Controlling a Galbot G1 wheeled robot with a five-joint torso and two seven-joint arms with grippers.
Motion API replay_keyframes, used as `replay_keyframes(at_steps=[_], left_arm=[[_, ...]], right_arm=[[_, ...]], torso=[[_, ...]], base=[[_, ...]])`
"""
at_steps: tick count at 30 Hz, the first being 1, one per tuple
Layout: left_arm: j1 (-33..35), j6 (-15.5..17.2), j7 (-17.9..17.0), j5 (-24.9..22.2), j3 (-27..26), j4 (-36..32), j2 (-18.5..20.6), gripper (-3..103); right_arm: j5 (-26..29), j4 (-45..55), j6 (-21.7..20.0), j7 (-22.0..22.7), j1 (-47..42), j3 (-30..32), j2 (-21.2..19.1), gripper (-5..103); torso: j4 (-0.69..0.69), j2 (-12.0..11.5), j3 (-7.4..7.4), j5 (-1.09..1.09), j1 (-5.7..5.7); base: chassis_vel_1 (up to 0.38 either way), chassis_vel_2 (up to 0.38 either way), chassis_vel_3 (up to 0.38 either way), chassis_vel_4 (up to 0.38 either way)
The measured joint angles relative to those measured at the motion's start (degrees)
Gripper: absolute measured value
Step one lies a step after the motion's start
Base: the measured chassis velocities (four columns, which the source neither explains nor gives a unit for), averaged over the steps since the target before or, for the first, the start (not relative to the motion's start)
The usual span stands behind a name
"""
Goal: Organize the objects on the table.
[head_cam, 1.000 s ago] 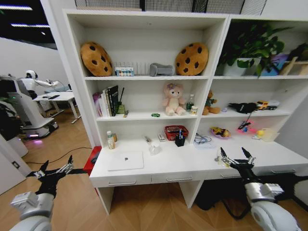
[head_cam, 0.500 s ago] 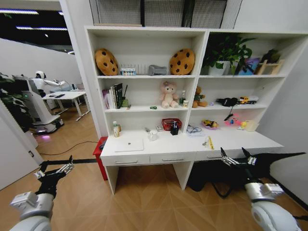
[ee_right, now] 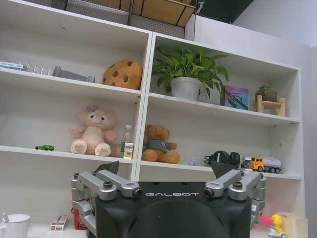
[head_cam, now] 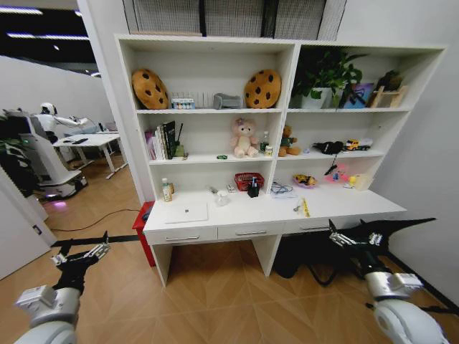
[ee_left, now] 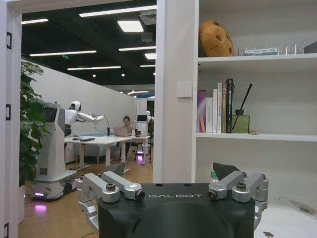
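Whole head view has shifted vs earlier frames, so camera moved back: shelving unit now smaller and farther, more wood floor in front. Near, lower left of frame: left gripper (head_cam: 80, 254), jaws spread, holding nothing, over bare floor. Lower right: right gripper (head_cam: 353, 237), jaws also spread, empty, just in front of table's right end. Mid frame: table (head_cam: 337, 209), white, w/ drawer row. Laptop (head_cam: 186, 212) lies closed on its left part. Farther, upper centre: green toy car (head_cam: 221, 157) on shelf (head_cam: 208, 160) above table, left of pink plush (head_cam: 244, 137). Cookie cushions on shelf above
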Motion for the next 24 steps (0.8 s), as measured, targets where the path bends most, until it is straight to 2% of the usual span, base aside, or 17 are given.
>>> replay_keyframes(at_steps=[24], left_arm=[[0.01, -0.01, -0.03, 0.0, 0.0, 0.0, 0.0, 100]], right_arm=[[0.0, 0.0, 0.0, -0.01, 0.0, 0.0, 0.0, 100]], torso=[[0.01, 0.01, -0.01, 0.02, 0.0]], base=[[0.0, 0.0, 0.0, 0.0]])
